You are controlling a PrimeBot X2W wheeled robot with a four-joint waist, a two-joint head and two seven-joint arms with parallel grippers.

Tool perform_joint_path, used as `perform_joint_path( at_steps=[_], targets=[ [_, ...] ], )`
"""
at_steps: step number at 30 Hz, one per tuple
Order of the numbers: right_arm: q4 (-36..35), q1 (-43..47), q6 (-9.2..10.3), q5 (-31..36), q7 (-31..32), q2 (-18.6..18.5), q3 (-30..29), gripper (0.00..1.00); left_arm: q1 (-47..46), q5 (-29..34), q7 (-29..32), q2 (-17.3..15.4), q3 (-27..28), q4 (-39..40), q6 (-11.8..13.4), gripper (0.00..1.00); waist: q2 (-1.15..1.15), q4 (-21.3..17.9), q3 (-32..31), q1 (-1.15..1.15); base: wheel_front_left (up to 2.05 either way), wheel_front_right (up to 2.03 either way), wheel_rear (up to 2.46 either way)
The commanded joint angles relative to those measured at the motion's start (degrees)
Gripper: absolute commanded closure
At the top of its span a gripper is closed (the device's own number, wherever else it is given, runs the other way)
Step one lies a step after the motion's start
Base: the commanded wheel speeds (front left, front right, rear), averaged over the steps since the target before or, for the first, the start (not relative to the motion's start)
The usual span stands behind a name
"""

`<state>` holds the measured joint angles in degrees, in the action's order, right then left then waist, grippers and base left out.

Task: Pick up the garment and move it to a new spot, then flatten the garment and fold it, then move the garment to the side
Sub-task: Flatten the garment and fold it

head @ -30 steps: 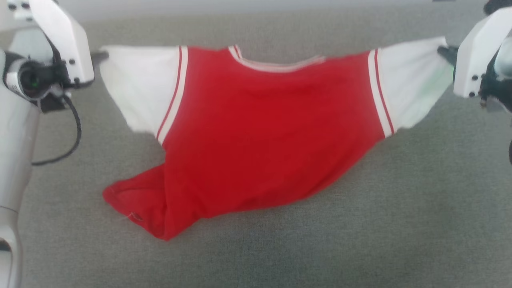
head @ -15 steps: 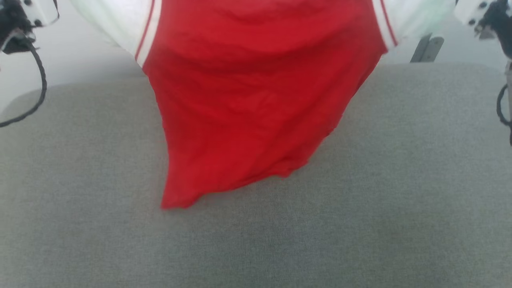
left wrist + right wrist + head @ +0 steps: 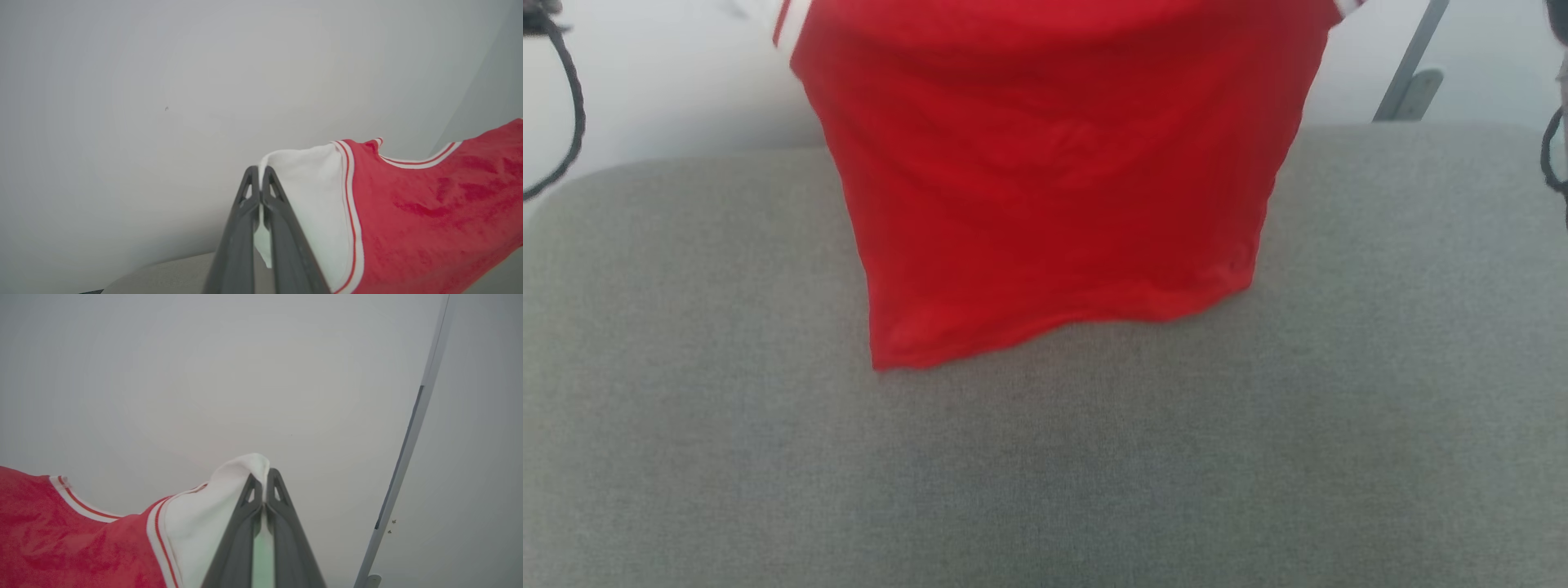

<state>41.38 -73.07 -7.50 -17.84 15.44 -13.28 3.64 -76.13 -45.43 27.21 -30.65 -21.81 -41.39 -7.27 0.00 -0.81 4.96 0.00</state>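
Garment: we hold the garment (image 3: 1054, 188) lifted and spread between both arms. Its red body hangs in front of the pale wall (image 3: 670, 90) and over the far part of the grey padded surface (image 3: 1045, 474). We cannot tell whether the hem (image 3: 1045, 331) touches that surface.
Left claw: the left claw (image 3: 260, 179) is pinched fully together on the outer edge of the left-hand sleeve (image 3: 306, 196), with only a thin fold of white cloth between its fingers.
Right claw: the right claw (image 3: 263, 479) is likewise closed tight on the tip of the right-hand sleeve (image 3: 204, 526).
Slip risk: we judge both holds shallow. The whole weight hangs from two sleeve edges, so a jerk or a quick swing could pull the soft cloth free and drop the shirt in a heap.
Landing risk: the hem hangs uneven, lower at our left corner. If we lower it carelessly, that corner could tuck under and leave a crease to smooth out.
Edge risk: if we set it down too far back, the collar could end up off the surface.
Snag risk: a dark cable (image 3: 572, 106) loops at our left. It looks clear of the cloth, but a wide sweep could catch it.
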Motion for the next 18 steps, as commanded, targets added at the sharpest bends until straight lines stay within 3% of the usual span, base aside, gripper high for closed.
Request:
perform_joint_path(
  at_steps=[1,9,15,18],
  targets=[
    [0.53,-0.99,0.03,0.62,-1.56,0.12,-0.08,1.0,-1.27,0.59,-1.15,0.03,-0.09,0.14,-0.11,1.0,0.0,0.15,1.95,0.0,0.0,0.0,0.0],
    [5.36,-9.64,0.04,8.91,-15.56,-0.8,-0.32,1.0,-9.78,4.68,-12.96,0.77,-0.69,-1.7,-0.15,1.0,0.0,0.18,12.58,0.0,0.0,0.0,0.0],
    [7.43,-17.13,0.04,19.47,-28.39,-1.48,-3.45,1.0,-17.75,8.58,-27.19,1.24,-2.23,-3.14,-0.18,1.0,0.0,0.69,19.67,0.0,0.0,0.0,0.0],
    [5.31,-19.32,0.04,25.81,-30.37,-1.5,-5.02,1.0,-20.37,9.16,-34.32,1.7,-3.76,-3.89,-0.19,1.0,0.0,1.49,22.4,0.0,0.0,0.0,0.0]
  ],
)
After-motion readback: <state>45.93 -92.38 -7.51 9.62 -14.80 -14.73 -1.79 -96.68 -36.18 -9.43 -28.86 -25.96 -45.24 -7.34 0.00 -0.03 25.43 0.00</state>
